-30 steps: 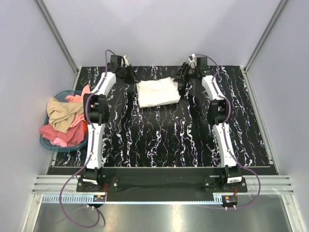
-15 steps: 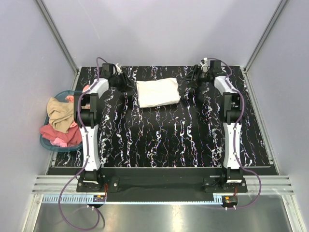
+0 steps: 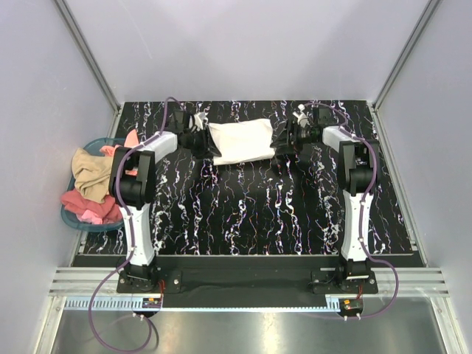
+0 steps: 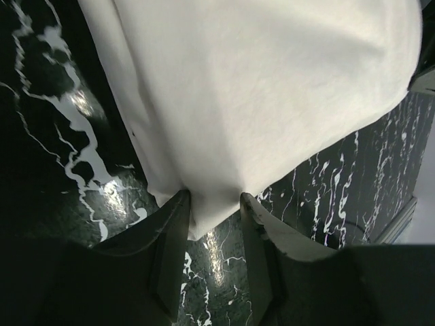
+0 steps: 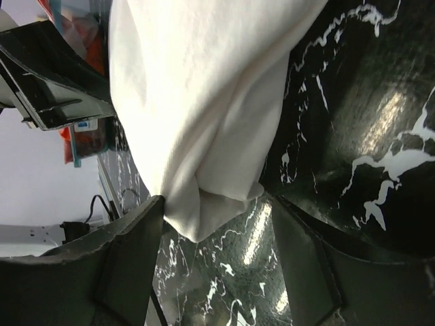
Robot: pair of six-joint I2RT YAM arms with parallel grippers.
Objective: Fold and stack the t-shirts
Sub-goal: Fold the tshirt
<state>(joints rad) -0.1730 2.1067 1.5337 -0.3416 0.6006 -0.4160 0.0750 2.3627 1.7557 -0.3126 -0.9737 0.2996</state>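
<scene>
Overhead view, near to far. The left arm and the right arm rise from their bases at the near edge of the black, white-veined tabletop and reach toward its far part. On the tabletop, at its left edge, about halfway back, stands a teal basket holding a tan cloth heaped over a pink cloth.

On the far part of the tabletop, about midway across, lies the cream-white t-shirt, folded into a compact rectangle. The left gripper meets its left edge and the right gripper its right edge, so the shirt spans the gap between the two.

Left wrist view: the left gripper is drawn in to a narrow gap, with a corner of the shirt lying between its fingers.

Right wrist view: the fingers of the right gripper stand wider apart, one on either side of a thick, creased corner of the shirt. The cloth fills most of the gap; whether it is pressed firmly cannot be told.
</scene>
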